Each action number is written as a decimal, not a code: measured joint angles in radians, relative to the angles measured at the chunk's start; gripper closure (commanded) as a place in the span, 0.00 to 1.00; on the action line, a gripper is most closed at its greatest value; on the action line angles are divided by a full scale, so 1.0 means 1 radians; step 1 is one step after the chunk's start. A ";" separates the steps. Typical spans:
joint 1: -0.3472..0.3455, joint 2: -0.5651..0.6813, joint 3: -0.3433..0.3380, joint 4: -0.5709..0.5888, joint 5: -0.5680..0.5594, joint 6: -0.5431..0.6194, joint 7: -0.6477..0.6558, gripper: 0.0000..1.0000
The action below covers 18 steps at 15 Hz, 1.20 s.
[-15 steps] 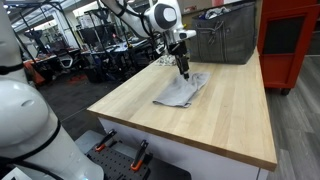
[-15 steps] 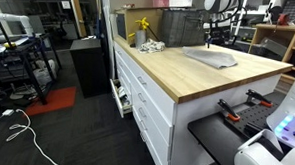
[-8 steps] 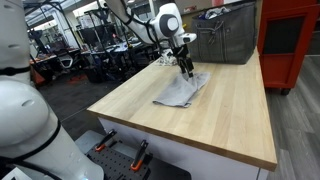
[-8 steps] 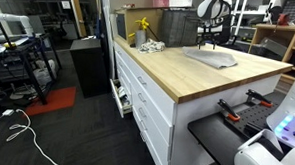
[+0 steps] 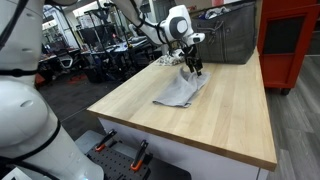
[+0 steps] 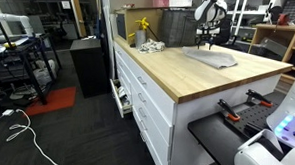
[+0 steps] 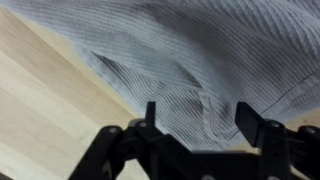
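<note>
While the claw (image 7: 198,115) sits open, jaws straddling the far end of the grey cloth (image 5: 178,94), nothing is gripped yet. Cloth lies rumpled on the wooden table (image 5: 228,125), not lifted

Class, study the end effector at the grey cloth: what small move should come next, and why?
Probably close the jaws: in the wrist view the open end effector sits low on the grey cloth, a raised fold between its fingers, ready to pinch.
</note>
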 measured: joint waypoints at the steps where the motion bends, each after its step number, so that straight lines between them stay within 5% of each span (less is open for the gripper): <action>1: 0.000 0.011 0.003 0.013 0.016 0.000 -0.019 0.58; 7: 0.000 0.056 0.025 0.065 0.077 0.000 -0.085 0.99; 18: 0.010 0.032 -0.018 0.076 0.079 0.006 -0.075 0.99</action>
